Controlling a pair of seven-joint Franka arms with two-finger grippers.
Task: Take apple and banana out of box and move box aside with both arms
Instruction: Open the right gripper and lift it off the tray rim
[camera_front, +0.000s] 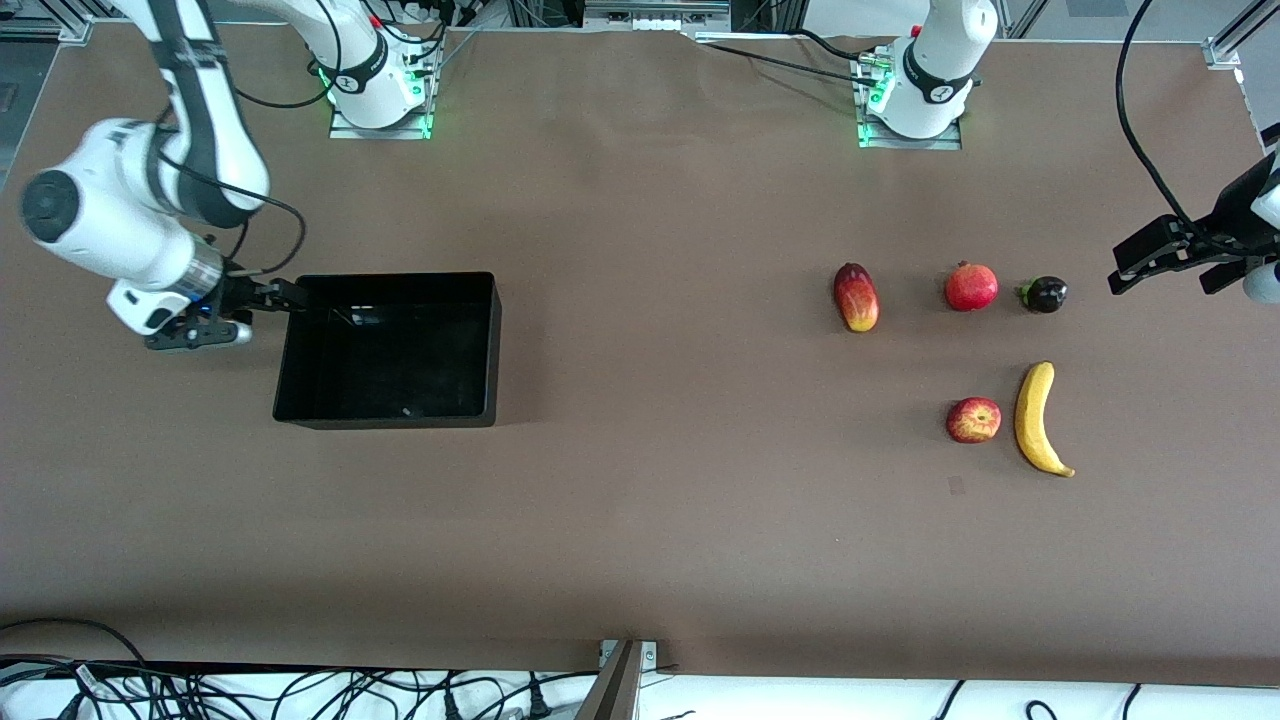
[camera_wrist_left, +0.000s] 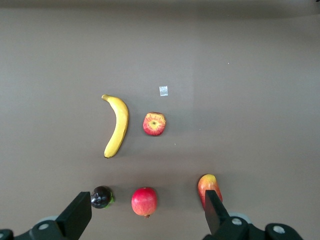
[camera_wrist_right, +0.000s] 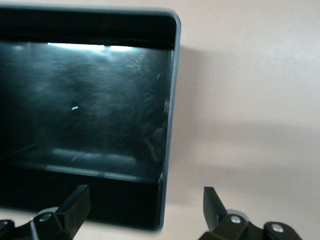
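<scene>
Nearest the front camera you have the banana (camera_front: 1037, 418), lying on the brown table (camera_front: 660, 520) toward the left arm's end, its curve bowing toward the apple (camera_front: 973, 420) that sits just beside it, the two apart. Take the apple as your landmark: farther from the front camera than it stands a row of three, the pomegranate (camera_front: 971, 286) roughly in line with the apple, the mango (camera_front: 856, 297) toward the right arm's end of it, and a small dark purple fruit (camera_front: 1043, 294) with a green stalk toward the left arm's end.

Your left gripper (camera_front: 1172, 268) hangs in the air at the left arm's end of the table, off to the side of that row. In the left wrist view its fingers (camera_wrist_left: 76, 216) stand wide apart and hold nothing.

Well away from the apple, toward the right arm's end, the black box (camera_front: 388, 349) rests flat on the table with nothing in it. Your right gripper (camera_front: 262, 298) is at the box's corner on the right arm's side. In the right wrist view you see its fingers (camera_wrist_right: 75, 206) spread wide, one over the box's wall and the other outside it, gripping nothing.
</scene>
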